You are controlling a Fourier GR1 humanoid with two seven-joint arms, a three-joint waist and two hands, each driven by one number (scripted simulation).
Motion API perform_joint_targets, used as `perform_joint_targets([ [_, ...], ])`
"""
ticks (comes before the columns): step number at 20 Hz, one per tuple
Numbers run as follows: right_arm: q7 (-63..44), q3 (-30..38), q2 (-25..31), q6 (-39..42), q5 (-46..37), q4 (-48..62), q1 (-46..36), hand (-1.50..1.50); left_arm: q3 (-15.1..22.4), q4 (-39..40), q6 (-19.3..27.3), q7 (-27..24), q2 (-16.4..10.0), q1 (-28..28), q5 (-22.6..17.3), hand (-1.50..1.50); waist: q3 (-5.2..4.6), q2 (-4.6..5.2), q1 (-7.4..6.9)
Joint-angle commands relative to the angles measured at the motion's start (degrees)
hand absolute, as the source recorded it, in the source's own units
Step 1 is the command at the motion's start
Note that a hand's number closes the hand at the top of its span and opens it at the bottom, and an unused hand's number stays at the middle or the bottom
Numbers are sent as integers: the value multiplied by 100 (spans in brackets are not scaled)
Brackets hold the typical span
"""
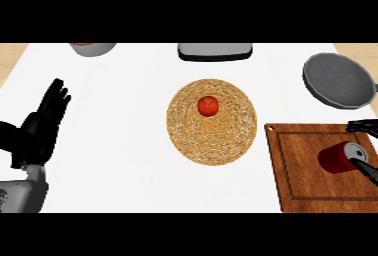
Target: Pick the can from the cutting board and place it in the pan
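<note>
A red can stands upright on the wooden cutting board at the lower right, its silver top facing up. My right hand comes in from the right edge. Its fingers are spread just beyond the can and its thumb lies by the can's silver top, so the can sits between them with a gap on the finger side. The grey pan stands beyond the board at the upper right, with nothing in it. My left hand rests open at the left edge, fingers up.
A round woven mat with a red tomato on it lies mid-counter. A grey bowl and a dark grey dish stand along the far edge.
</note>
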State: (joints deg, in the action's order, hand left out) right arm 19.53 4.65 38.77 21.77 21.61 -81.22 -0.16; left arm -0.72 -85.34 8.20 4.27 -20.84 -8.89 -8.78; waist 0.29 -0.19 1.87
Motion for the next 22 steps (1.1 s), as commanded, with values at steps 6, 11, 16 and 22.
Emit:
perform_joint_targets([
  [6,2775,1468,1828,943,-1151,1443,653,-150,223,-60,193,-19,408,-195,106,0,-10,32,-87],
  [11,2546,1316,3012,1030,-1829,1400,454,-150,245,-5,105,-160,463,-138,99,0,-24,44,-241],
  [16,2167,1277,3502,1444,-1743,1611,-55,-150,335,276,281,-47,612,-622,377,0,-30,34,-206],
  [22,1621,1303,3311,1060,-1951,762,-139,-150,294,-250,254,207,655,-264,375,0,-32,4,-170],
])
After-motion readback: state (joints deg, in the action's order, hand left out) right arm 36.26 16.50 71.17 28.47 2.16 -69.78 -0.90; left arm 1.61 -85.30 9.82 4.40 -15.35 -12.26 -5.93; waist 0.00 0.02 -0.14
